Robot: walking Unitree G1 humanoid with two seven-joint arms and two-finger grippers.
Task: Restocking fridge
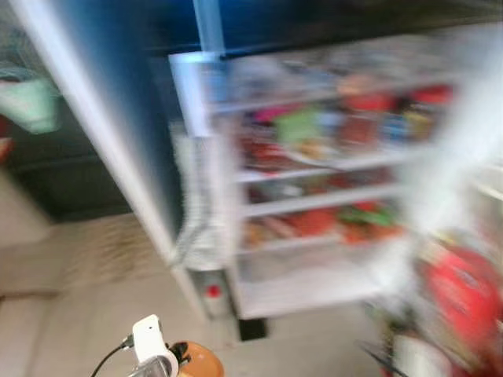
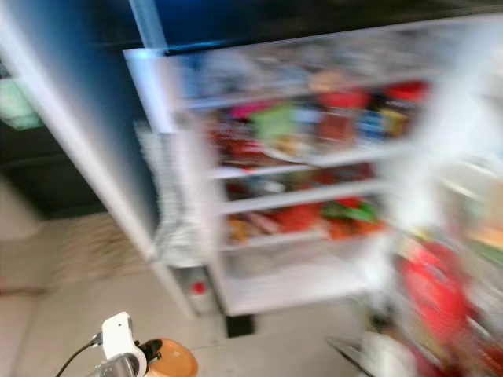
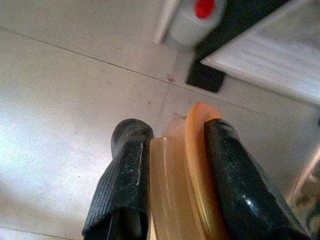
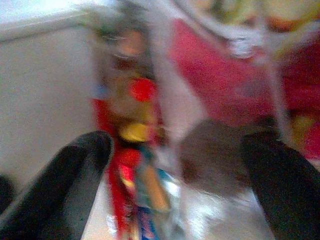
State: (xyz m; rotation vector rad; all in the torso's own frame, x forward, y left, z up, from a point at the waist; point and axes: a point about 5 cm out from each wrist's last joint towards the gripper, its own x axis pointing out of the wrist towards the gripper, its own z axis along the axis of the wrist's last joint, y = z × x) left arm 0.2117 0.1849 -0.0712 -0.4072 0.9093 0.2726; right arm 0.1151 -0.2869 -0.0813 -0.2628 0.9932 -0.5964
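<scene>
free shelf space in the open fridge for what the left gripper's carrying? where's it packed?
Views are blurred. The bottom shelf looks bare, below the packed rows and above the floor. The upper shelves look crowded with red and green items. The left gripper is shut on an orange container.

2 ribbed black fingers (image 3: 125, 190); white wrist block (image 1: 149, 336) with a thin black cable (image 1: 110, 357).

A home kitchen (tiled floor (image 3: 75, 100)), with an open stocked fridge (image 1: 314, 188).
</scene>
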